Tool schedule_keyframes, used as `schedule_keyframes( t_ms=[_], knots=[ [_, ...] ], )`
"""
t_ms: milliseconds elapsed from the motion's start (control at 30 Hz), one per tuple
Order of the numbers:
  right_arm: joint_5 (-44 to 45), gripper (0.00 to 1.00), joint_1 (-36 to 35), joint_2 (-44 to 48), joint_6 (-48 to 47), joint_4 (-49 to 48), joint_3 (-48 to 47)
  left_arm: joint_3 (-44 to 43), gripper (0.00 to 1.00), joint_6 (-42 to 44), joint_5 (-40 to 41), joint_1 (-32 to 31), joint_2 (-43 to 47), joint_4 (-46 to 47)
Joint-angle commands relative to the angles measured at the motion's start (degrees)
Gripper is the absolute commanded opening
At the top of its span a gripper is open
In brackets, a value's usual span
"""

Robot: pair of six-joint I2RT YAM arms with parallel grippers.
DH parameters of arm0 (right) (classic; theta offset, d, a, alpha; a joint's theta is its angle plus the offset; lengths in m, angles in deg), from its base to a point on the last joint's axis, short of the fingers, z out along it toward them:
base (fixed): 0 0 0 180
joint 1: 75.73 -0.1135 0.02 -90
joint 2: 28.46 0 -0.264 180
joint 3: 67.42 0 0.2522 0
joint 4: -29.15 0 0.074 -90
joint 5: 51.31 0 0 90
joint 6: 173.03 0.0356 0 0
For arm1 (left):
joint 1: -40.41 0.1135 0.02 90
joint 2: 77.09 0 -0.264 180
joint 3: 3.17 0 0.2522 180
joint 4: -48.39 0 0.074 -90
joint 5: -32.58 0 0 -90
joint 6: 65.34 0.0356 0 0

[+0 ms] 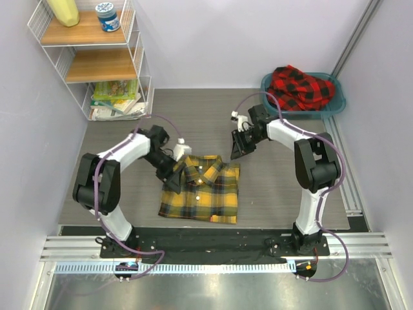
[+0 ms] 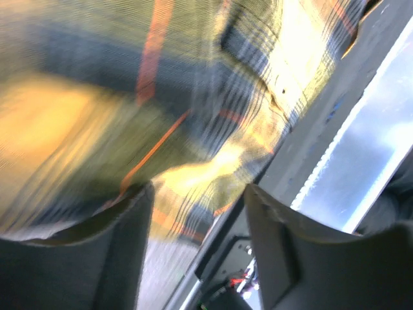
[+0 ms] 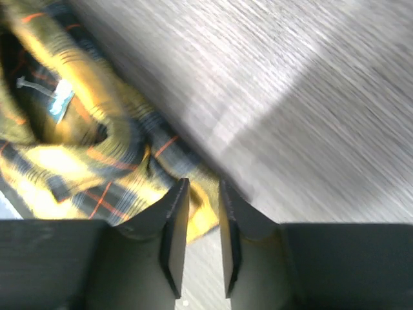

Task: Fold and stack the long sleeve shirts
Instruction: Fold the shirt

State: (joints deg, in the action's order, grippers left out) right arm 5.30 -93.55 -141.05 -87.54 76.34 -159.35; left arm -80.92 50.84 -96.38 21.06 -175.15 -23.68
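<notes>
Left pincer (image 2: 198,192) stood with jaws well apart, right against the collar end of the yellow-and-black shirt (image 1: 201,188); cloth filled the view just ahead of its fingers (image 2: 126,252), but nothing looked pinched. The picture was blurred, so contact couldn't be confirmed. Right pincer (image 3: 202,188) was almost closed, with a thin gap and nothing in it. It hung over bare table (image 1: 277,187) just off the shirt's far corner, with the collar and its label to one side of the fingertips. The yellow shirt lay folded into a rough rectangle between the two pincers. The red-and-black shirt (image 1: 300,87) sat bunched in the teal basin (image 1: 337,105), well apart beyond the right pincer, not yet folded. Judgement: the flannel is light, soft and floppy, will sag and unfold if lifted by one point, and isn't fragile. Best taken by a doubled edge or the collar and shoulder seam, with both pincers spread. The table was grey with a wood-grain look, flat and matte, so cloth should drag rather than slide. Plain pale walls enclosed it, with a wire shelf rack (image 1: 97,61) far beyond the left pincer and a metal rail (image 1: 213,245) behind both.
</notes>
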Motion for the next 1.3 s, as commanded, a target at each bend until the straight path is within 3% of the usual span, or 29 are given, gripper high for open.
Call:
schedule_keyframes(
  t_ms=[0,267,600,800,967,1167,1267],
  knots=[
    [-2.9,0.35,1.0,8.8,-3.3,3.1,-0.8,-6.7,0.68,4.2,-5.2,8.3,3.5,-6.0],
    [-6.2,0.42,-0.4,7.2,3.3,0.6,5.1,-15.9,0.76,4.3,-3.3,9.2,-1.7,-4.2],
    [-5.2,0.51,-0.8,2.9,4.3,-2.9,9.1,-13.2,0.77,-0.9,0.3,9.1,-2.7,5.0],
    [-7.4,0.50,-1.4,2.7,7.5,-4.6,9.4,-12.1,0.78,-1.9,2.6,9.1,-3.6,7.8],
    [-9.2,0.42,-1.5,3.3,9.0,-4.8,9.3,-12.7,0.76,-2.4,2.8,9.2,-5.4,8.2],
    [-8.4,0.03,-1.5,4.8,8.7,-4.6,9.9,-13.5,0.70,-0.3,1.4,9.5,-6.9,5.8],
    [-7.3,0.01,-1.4,6.6,8.6,-4.6,10.6,-13.4,0.67,1.4,1.5,9.8,-7.5,4.6]
  ],
)
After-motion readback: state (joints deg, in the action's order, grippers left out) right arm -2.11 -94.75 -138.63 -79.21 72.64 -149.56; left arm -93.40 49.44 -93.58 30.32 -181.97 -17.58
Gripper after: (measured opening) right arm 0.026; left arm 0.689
